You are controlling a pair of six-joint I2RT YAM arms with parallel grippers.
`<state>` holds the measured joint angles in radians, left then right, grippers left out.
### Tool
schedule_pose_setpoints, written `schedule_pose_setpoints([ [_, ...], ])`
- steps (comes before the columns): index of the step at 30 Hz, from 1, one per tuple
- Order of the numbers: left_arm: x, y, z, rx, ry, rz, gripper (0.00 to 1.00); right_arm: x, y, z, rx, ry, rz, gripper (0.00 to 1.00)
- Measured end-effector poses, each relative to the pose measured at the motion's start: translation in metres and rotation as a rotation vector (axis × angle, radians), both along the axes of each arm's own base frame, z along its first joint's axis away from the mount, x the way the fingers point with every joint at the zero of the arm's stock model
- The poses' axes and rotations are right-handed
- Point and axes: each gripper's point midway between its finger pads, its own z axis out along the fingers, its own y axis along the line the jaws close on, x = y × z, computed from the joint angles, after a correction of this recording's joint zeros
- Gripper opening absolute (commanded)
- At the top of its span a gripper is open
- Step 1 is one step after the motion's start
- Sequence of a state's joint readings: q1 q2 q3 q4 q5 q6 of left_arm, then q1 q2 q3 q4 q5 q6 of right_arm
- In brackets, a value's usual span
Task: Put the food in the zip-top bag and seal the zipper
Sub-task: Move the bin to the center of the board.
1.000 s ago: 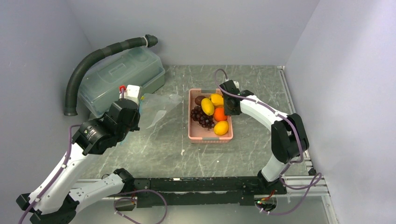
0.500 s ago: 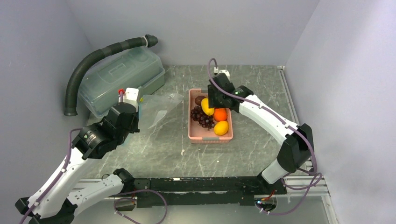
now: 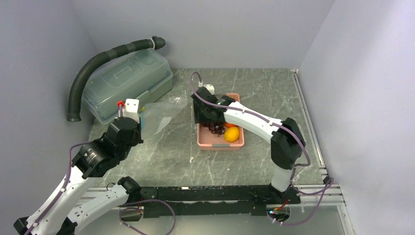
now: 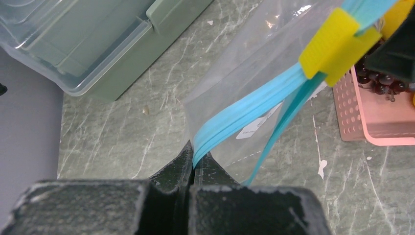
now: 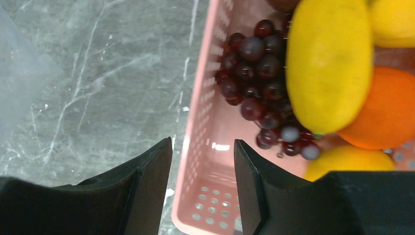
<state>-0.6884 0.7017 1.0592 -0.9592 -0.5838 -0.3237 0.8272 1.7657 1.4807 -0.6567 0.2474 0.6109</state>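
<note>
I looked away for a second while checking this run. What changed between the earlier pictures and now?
The right tool swept left across the pink basket to its left wall, jaws open, holding nothing. The left tool eased slightly nearer, still shut on the zipper of the bag. The fruit, basket and lidded box stayed put.

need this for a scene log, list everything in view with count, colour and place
zip-top bag: one, clear, left of basket
zipper: one, teal-blue, bag mouth, with yellow slider
basket: one, pink, table centre
oval fruits: three, yellow-orange, in basket
round fruit: one, orange, in basket
grape bunch: one, dark purple, in basket
lidded box: one, grey-green, far left
hose: one, black, above box
table: one, grey marbled
left gripper: shut on zipper
right gripper: open, over basket's left wall
</note>
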Motion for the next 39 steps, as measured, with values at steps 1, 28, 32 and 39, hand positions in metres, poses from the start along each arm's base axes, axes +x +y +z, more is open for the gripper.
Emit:
schedule_pose_setpoints([
  [1, 0.000, 0.001, -0.001, -0.001, -0.003, 0.003, 0.00, -0.001, 0.008, -0.005, -0.001, 0.008, 0.005, 0.51],
  [28, -0.005, 0.005, -0.001, -0.022, -0.027, 0.009, 0.00, 0.014, 0.023, -0.069, -0.123, 0.052, -0.100, 0.00],
  [32, -0.005, 0.005, -0.001, -0.022, -0.027, 0.009, 0.00, 0.017, 0.018, -0.068, -0.135, 0.042, -0.110, 0.00],
  [39, -0.004, 0.004, -0.003, -0.021, -0.020, 0.005, 0.00, 0.018, -0.007, -0.066, -0.164, 0.034, -0.139, 0.00],
])
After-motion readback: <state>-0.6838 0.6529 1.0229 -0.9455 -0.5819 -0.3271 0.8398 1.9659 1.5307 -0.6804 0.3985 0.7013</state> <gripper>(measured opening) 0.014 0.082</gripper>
